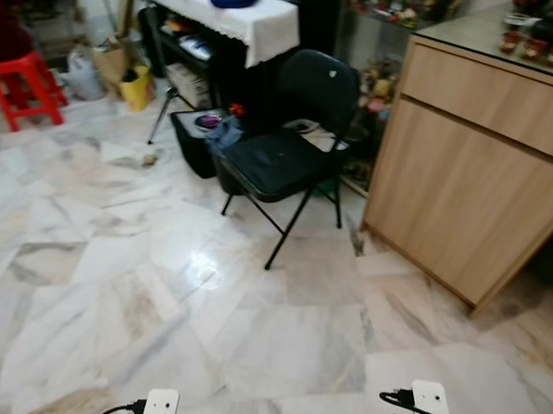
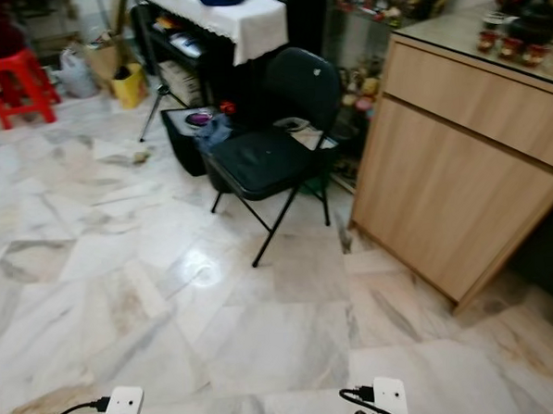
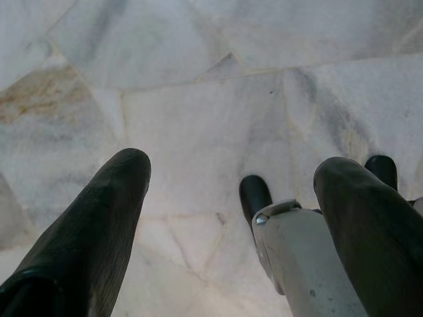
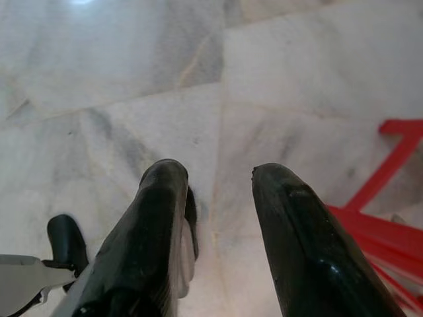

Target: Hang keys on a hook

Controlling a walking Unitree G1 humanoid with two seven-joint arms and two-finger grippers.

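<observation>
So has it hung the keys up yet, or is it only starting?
Only starting, it seems. The left gripper and right gripper hang open over the marble floor, holding nothing. No keys or hook are visible; ahead stand a black folding chair and wooden cabinet. Everything remains.

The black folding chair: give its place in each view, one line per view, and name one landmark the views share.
Left eye view: the black folding chair stands upper centre, just left of the wooden cabinet.
Right eye view: the chair sits upper centre again, a little further left in the picture.
Left wrist view: not in it.
Right wrist view: not in it.
Shared landmark: the white marble floor, seen in all four.
</observation>
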